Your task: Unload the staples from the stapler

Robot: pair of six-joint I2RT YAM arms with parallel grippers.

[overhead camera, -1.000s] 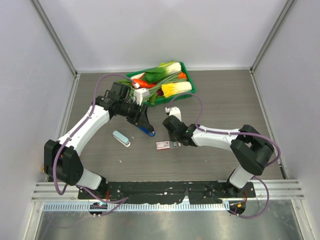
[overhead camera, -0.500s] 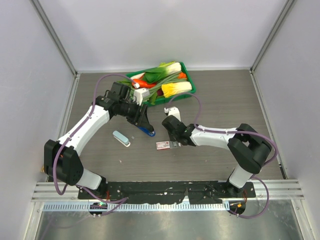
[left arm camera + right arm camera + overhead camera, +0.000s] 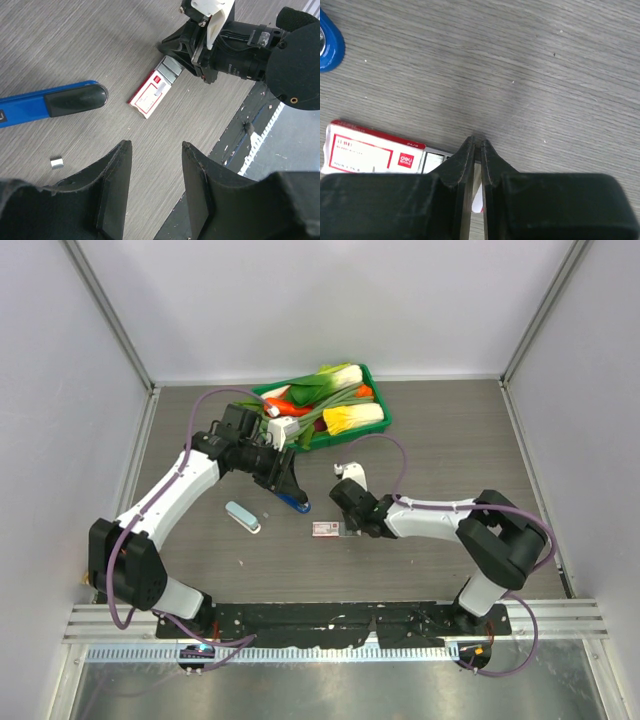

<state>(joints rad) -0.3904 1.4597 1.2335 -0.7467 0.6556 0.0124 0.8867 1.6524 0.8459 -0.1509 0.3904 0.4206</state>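
Note:
The dark blue stapler (image 3: 293,502) lies on the table just under my left gripper (image 3: 286,486). The left wrist view has the stapler (image 3: 50,102) at the left edge. A tiny silvery piece of staples (image 3: 57,162) rests on the table near it, and in the top view the staples (image 3: 266,515) show as a speck. My left gripper (image 3: 155,145) is open with only bare table between its fingers. My right gripper (image 3: 347,528) is shut, its tips (image 3: 477,141) on the table at the slid-open end of a red-and-white box (image 3: 370,150). I cannot tell whether it pinches anything.
The red-and-white box (image 3: 326,530) lies mid-table with its grey inner tray (image 3: 170,67) pulled partly out. A pale teal-and-white oblong thing (image 3: 242,517) lies to the left. A green basket (image 3: 380,405) of vegetables stands at the back. A black rail (image 3: 330,615) runs along the near edge.
My right gripper has closed the last bit and its wrist has shifted slightly toward the near edge. The box has turned slightly; the stapler and the left arm have not moved.

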